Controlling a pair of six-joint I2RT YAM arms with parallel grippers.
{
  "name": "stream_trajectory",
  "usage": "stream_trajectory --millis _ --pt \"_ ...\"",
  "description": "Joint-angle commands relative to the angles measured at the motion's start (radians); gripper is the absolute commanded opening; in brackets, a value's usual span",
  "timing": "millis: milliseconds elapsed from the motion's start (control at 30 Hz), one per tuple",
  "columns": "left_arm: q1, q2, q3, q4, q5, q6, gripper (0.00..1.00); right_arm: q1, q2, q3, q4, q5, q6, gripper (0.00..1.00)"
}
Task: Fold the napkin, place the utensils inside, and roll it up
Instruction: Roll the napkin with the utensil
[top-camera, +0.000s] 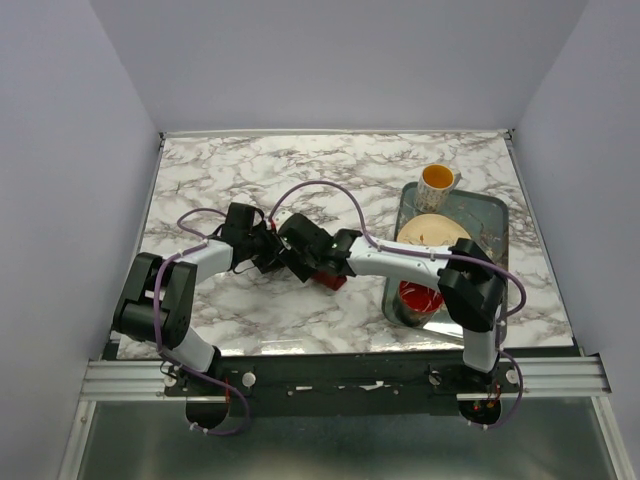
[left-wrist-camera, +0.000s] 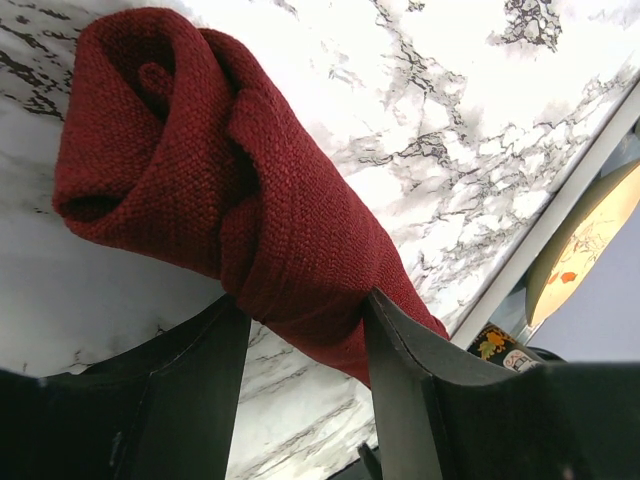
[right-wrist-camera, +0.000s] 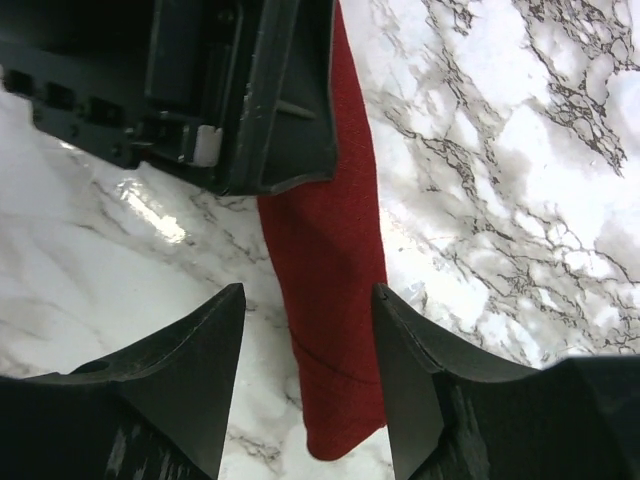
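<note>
Black fingers (left-wrist-camera: 400, 390) of the left gripper (left-wrist-camera: 305, 298) fill the bottom of its wrist view, pinching the napkin (left-wrist-camera: 200, 150). The dark red cloth narrows where it passes between them and touches both inner faces. The napkin is wound into a loose roll and sits near the middle of the marble desk (left-wrist-camera: 480, 100), well left of the tray (top-camera: 492, 205) that holds the mug (top-camera: 438, 180), the plate (top-camera: 432, 230) and the red bowl (top-camera: 420, 297). The right gripper (right-wrist-camera: 308, 290) is spread astride the other end of the roll. One finger brushes the cloth and the other stands off with desk showing between, so it holds nothing. No blue fork shows in any view, and I cannot tell whether it lies inside the roll.

The cloth has a coarse, open weave, so I judge it light, soft and limp. It should be grippy rather than slippery, hard to damage, and quick to sag or unwind. The safest hold looks to be across the full thickness of the roll near each end, with the outer flap trapped so the winding does not spring open. Pinching a single layer would likely peel it apart.

No writing can be read. A small orange and yellow sticker (left-wrist-camera: 493, 345) at the lower right of the left wrist view is too blurred to make out, and the plate shows only a faint drawing.
</note>
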Motion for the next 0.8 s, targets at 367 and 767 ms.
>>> stream_trajectory --millis 367,767 --pt "-0.005 0.025 0.006 0.004 0.011 -0.008 0.56 0.017 0.074 -0.039 0.073 0.047 -0.038 0.51" --pt "-0.005 0.0 -0.001 -0.007 0.019 -0.008 0.56 0.018 0.134 -0.058 0.122 0.113 -0.079 0.63"
